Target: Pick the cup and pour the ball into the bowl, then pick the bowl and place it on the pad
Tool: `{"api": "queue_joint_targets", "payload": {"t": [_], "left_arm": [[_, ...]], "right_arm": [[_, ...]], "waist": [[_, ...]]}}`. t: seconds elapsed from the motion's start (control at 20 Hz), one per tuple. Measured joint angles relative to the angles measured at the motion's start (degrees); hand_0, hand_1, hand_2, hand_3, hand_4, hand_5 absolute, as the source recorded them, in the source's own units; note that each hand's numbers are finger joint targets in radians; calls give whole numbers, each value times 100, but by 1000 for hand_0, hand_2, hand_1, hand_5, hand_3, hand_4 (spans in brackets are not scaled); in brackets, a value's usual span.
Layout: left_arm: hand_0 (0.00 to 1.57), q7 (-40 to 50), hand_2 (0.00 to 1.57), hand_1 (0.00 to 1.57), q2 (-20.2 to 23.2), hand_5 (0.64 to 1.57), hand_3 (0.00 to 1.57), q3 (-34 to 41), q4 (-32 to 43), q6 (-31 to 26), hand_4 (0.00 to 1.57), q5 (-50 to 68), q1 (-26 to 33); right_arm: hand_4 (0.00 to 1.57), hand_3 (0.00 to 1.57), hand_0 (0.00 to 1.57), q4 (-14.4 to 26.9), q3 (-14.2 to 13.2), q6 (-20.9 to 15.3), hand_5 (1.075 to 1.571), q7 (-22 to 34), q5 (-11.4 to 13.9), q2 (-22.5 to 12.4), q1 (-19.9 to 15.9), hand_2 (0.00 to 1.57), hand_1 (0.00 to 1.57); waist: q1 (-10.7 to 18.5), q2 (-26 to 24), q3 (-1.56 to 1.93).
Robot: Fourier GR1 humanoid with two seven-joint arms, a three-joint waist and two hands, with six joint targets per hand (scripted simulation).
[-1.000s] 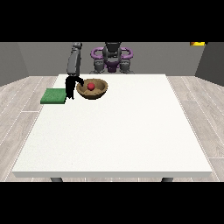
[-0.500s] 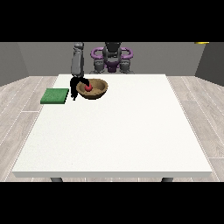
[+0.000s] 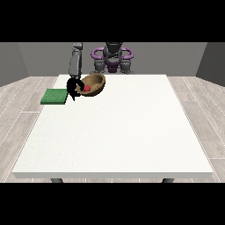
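Observation:
A brown wooden bowl is near the table's far left, tilted with its left rim lower, and a red ball lies inside by that rim. The black hand at the view's left hangs from a grey forearm with its fingers curled round the bowl's left rim. The bowl looks slightly raised off the table. A flat green pad lies on the table just left of the hand. No cup shows. The other hand is out of sight.
The robot's torso, with purple parts, stands behind the far edge of the white table. Grey floor surrounds the table on both sides.
The bowl has tipped and risen a little, its left rim now held lower by the hand. The ball has rolled towards that rim. The pad has not moved.

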Motion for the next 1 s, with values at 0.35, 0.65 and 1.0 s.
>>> {"api": "queue_joint_targets", "payload": {"t": [0.35,0.65,1.0], "left_arm": [[0,-8,0,0,98,1526,0,107,175,-118,1186,106,62],[0,-127,0,0,202,1540,0,215,599,-175,1200,8,343],[0,-568,0,0,323,1545,0,376,1084,-284,1198,-155,851]], "right_arm": [[1012,1248,1571,-368,236,-482,1546,480,141,-98,189,1571,1571],[1046,969,1571,-596,568,-682,1557,2096,431,-766,70,1571,1571],[1101,545,1571,-892,719,-181,1567,3663,672,-1971,-278,1571,1571]], "waist": [[105,-84,101],[-213,-388,191],[-698,-696,198]]}}
